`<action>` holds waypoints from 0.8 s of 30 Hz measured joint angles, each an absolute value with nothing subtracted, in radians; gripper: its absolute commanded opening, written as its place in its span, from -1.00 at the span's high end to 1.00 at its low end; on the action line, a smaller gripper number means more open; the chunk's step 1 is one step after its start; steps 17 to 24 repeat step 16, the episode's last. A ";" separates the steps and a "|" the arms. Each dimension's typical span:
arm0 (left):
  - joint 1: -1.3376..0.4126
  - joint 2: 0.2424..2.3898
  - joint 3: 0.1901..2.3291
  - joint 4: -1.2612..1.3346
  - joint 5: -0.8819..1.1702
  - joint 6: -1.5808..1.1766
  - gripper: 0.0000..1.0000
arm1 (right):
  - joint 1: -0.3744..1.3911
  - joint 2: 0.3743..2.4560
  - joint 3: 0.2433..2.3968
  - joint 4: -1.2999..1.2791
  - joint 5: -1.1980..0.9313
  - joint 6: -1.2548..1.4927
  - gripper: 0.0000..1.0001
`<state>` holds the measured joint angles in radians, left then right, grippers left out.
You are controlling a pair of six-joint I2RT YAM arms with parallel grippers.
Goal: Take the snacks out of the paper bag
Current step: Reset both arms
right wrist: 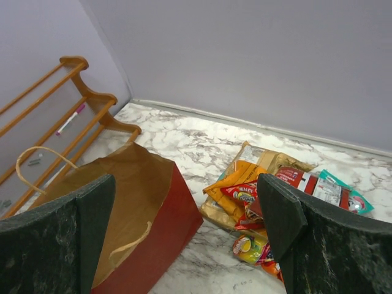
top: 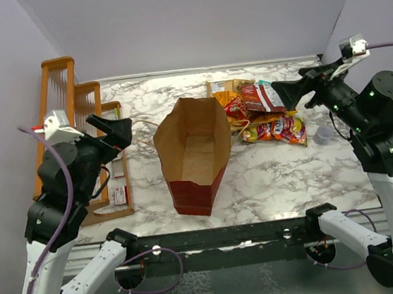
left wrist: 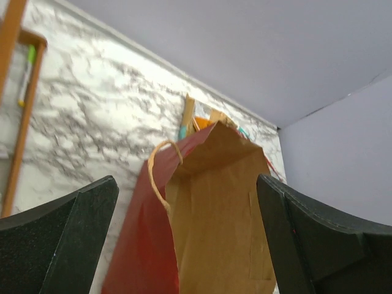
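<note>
Left edge of the counter: orange wooden rack [top: 73,125] runs along it, a marker [right wrist: 71,118] lying between its rails. Your left gripper [top: 118,130] hangs over the rack's inner side, above the counter and touching nothing. In the left wrist view its fingers [left wrist: 67,239] are spread wide and the bag shows in the gap between them.

Middle of the counter, nearer the front edge than the back: the paper bag [top: 194,154] stands with its mouth open upward. It is dark red outside, and the brown kraft inside shows down to its floor. One tan handle [left wrist: 160,174] loops out on its left side.

Just right of the bag, toward the back right: the snacks [top: 260,111] lie in an overlapping heap on the marble, all outside the bag. The orange-brown chip bag [top: 230,99] is closest to the bag; you cannot tell whether they touch. The dark red packet [top: 260,98] lies on top, with the teal-white pouch [right wrist: 343,197] poking out behind it. The red-yellow candy packs [top: 280,129] sit on the front side of the heap.

Your right gripper [top: 288,94] hovers at the heap's right end, pointing left. Its fingers [right wrist: 288,220] are spread wide with nothing between them. A small greyish cup [top: 323,135] sits near the right edge, apart from the heap.
</note>
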<state>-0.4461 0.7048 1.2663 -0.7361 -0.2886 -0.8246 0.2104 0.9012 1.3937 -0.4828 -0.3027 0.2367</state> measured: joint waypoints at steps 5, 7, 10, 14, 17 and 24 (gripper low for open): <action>-0.446 0.714 1.450 -0.729 -0.316 -0.624 -0.99 | 0.210 0.838 1.476 -0.548 -0.276 0.210 -0.99; -0.446 0.719 1.517 -0.707 -0.318 -0.547 -0.99 | 0.210 0.806 1.510 -0.562 -0.262 0.195 -0.99; -0.446 0.717 1.595 -0.665 -0.318 -0.430 -0.99 | 0.210 0.770 1.563 -0.568 -0.246 0.171 -0.99; -0.446 0.699 1.614 -0.619 -0.318 -0.341 -0.99 | 0.210 0.764 1.591 -0.571 -0.229 0.153 -0.99; -0.446 0.686 1.609 -0.604 -0.317 -0.309 -0.99 | 0.210 0.768 1.588 -0.583 -0.217 0.152 -0.99; -0.446 0.686 1.609 -0.604 -0.317 -0.309 -0.99 | 0.210 0.768 1.588 -0.583 -0.217 0.152 -0.99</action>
